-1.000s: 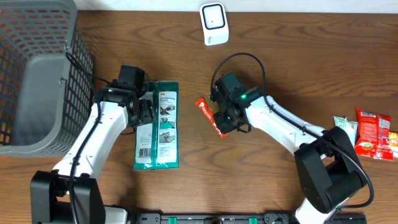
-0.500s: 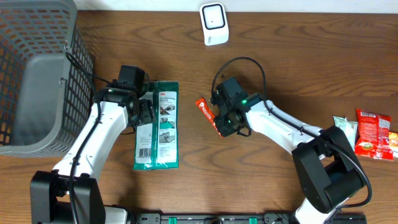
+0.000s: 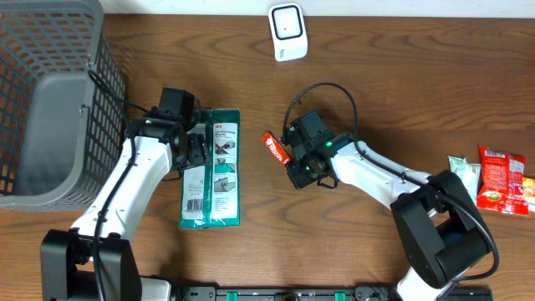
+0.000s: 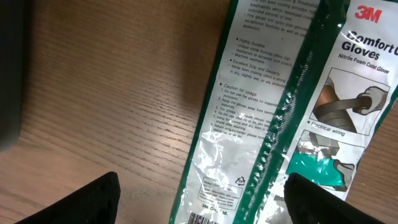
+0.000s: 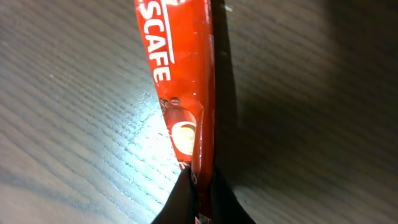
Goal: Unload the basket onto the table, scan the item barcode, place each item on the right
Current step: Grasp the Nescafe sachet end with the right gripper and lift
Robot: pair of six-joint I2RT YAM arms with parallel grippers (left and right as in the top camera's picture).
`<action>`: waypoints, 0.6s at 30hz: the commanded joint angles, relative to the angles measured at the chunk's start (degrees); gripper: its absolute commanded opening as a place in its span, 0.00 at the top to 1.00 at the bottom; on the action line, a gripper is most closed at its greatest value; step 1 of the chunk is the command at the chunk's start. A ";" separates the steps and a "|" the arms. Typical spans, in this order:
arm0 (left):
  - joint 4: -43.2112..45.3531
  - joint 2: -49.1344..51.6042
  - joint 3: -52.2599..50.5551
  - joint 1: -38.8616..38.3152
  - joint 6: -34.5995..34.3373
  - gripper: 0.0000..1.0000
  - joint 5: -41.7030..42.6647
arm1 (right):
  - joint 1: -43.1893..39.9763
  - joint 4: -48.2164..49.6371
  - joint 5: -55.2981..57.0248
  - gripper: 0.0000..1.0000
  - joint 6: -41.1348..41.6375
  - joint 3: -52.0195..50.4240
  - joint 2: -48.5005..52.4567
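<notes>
Sachet (image 3: 275, 147): red stick pack with white "SCAFE" lettering, near the middle of the table. It lies on a slant, its free end pointing to about 11 o'clock. The wrist view shows it face-on (image 5: 186, 93) above the wood. Whether it touches the wood I cannot tell, and no barcode shows on it.
Right gripper (image 3: 294, 170): fingers pressed together on the sachet's 5 o'clock end, pinching it. The wrist view shows the two dark tips (image 5: 200, 194) meeting around the foil.
Left gripper (image 3: 195, 150): spread wide and holding nothing, over the 9 o'clock edge of the glove pack near its top. In its wrist view each dark fingertip (image 4: 93, 200) sits in a bottom corner, with the pack between them.
Glove pack (image 3: 213, 171): flat green and clear 3M "Comfort Gloves" bag, at 9 o'clock of the sachet and well apart from it, long side running 12 to 6.
Scanner (image 3: 287, 32): small white unit at the table's 12 o'clock edge, well apart from the sachet.
Basket (image 3: 33, 50): grey mesh, at 10 o'clock.
Snack packets (image 3: 500, 180): one red and one pale, side by side at 3 o'clock.
Table (image 3: 401, 84): brown wood grain.
</notes>
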 commanded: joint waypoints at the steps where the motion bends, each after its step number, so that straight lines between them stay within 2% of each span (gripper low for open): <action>1: 0.00 -0.42 0.83 0.35 0.26 0.15 -0.33 | 0.13 -4.28 3.63 0.99 -0.11 1.62 -1.25; 5: 0.00 -0.42 0.85 0.35 0.28 0.15 -0.33 | 0.28 -9.51 13.03 0.99 0.35 4.02 -5.16; 12: 0.00 -0.42 0.85 0.35 0.28 0.15 -0.33 | 1.33 -16.52 33.57 0.99 6.97 3.98 -7.93; 15: 0.00 -0.42 0.85 0.35 0.28 0.15 -0.33 | 1.42 -18.93 39.26 0.99 11.34 3.69 -7.85; 18: 0.00 -0.42 0.85 0.35 0.28 0.15 -0.33 | 1.49 -19.21 40.24 0.99 12.22 3.30 -7.63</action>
